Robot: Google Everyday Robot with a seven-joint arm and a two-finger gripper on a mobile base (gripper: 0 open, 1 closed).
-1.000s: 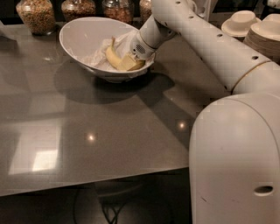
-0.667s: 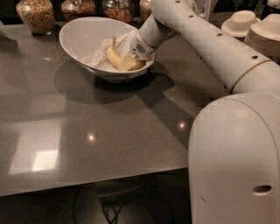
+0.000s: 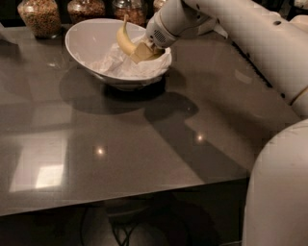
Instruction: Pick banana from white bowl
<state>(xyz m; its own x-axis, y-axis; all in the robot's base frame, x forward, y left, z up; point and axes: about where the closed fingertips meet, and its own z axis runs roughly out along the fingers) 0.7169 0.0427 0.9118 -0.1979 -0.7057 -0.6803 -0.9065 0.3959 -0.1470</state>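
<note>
Over the bowl, camera view: the fruit is held up above its lining.
The two-finger gripper at the end of the white arm sits just inside the right rim of the large, deep, glossy white bowl. Its jaws are closed on the lower end of the curved yellow banana, which stands nearly upright, dark stem tip uppermost, above the crumpled white paper. Glass jars of dry goods stand behind on the glossy grey table. The banana is probably light, soft and easily bruised, with smooth skin. Held by one end it may pivot, so a hold nearer its middle looks steadier.
</note>
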